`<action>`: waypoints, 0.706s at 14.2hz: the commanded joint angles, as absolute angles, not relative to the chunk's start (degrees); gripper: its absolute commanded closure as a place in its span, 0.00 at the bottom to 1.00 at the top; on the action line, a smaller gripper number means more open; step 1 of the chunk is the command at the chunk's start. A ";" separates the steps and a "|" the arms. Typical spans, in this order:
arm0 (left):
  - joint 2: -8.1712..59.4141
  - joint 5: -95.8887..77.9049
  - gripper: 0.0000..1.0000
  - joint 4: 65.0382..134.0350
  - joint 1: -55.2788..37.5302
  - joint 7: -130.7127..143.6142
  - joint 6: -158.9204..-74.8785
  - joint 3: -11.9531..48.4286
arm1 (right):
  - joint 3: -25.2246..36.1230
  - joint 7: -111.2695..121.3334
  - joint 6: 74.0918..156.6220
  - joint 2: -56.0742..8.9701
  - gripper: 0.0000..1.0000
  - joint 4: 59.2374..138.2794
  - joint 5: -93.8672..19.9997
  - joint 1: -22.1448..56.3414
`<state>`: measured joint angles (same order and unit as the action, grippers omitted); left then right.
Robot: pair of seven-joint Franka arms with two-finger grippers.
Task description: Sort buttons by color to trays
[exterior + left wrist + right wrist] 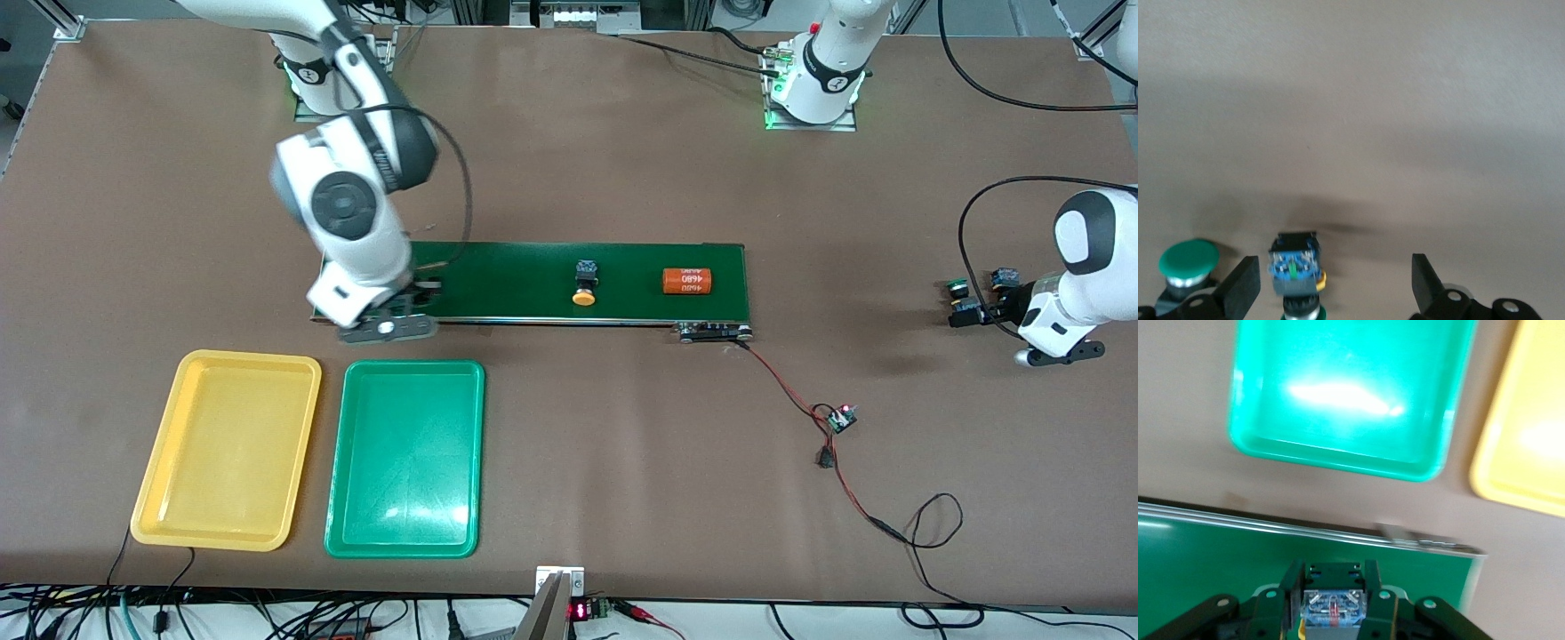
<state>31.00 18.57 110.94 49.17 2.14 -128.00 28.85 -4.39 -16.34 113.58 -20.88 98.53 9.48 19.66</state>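
Left of centre in the front view, the right gripper (pixel 1333 600) clamps a button (pixel 1333 608) over the conveyor belt (pixel 533 280), above both trays (pixel 229 449). The left gripper (pixel 1336 283) gapes over loose buttons (pixel 1188 260) at right; a yellow-capped button (pixel 584 284) and an orange cylinder (pixel 688 281) sit mid-belt.

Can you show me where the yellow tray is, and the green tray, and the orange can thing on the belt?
yellow tray (pixel 227 449): front view, on its bare floor.
green tray (pixel 406 458): front view, on its bare floor.
orange cylinder (pixel 688 281): front view, on the middle of its side, on the printed numbers.
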 commanded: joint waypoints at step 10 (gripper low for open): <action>34.81 24.96 0.00 114.16 54.05 1.14 -131.75 29.71 | -3.96 6.85 124.96 -25.04 0.71 99.67 13.89 -2.46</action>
<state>35.70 23.57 111.87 52.38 1.79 -130.75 28.88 -2.92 5.63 121.58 -23.45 99.71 12.88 -1.04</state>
